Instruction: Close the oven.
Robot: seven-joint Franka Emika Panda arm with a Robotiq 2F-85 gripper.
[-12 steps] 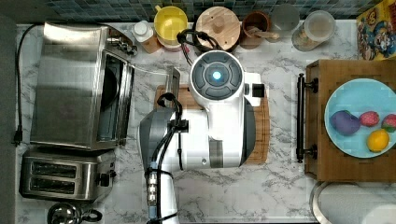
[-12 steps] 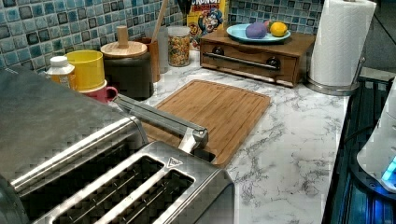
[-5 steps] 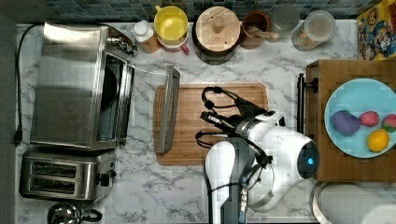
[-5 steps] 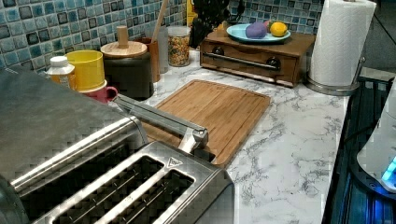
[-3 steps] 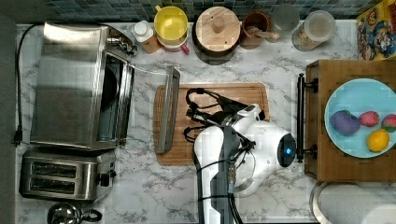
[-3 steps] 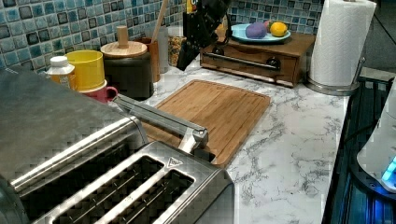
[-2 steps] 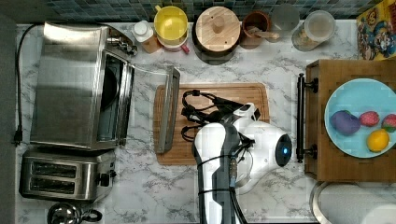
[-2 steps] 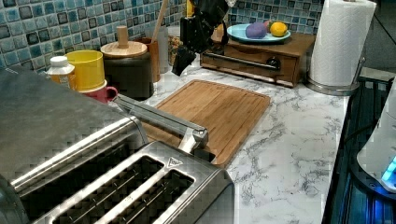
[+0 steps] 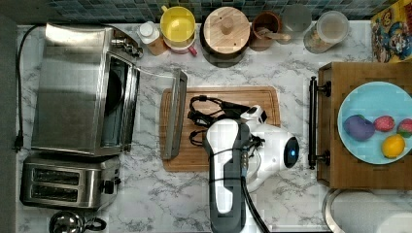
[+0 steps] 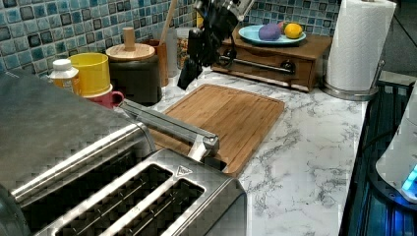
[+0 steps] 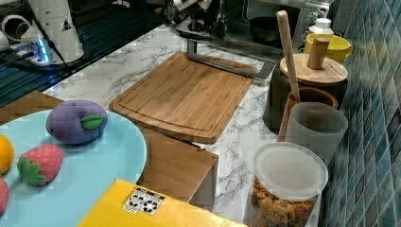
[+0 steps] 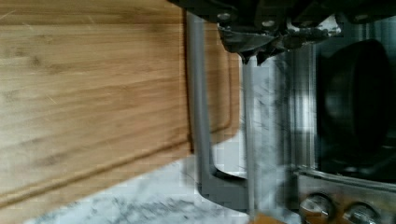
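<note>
A white marble counter [image 9: 145, 204] with a blue tile wall behind carries the oven [image 9: 73, 92], which stands at the top view's left, its flat steel top lying long from far to near. Its mouth faces toward the top view's right, and the glass door hangs open and flat — the bar handle [image 9: 175, 114] runs parallel to the oven's long side and lies over the left edge of the cutting board [image 10: 231, 113]. The gripper [image 10: 189, 61] hovers above the board, near the handle but apart from it; in the left view the dark fingers point down, and I cannot tell if they are apart or together. Compared with a moment ago, the arm [image 9: 226, 165] has come more to the top view's left, nearer to the door. The board's middle is bare, a two-slot toaster [image 9: 70, 182] stands just beside the oven's near end, and a yellow cup [image 9: 177, 24] and jars stand at the far edge.
</note>
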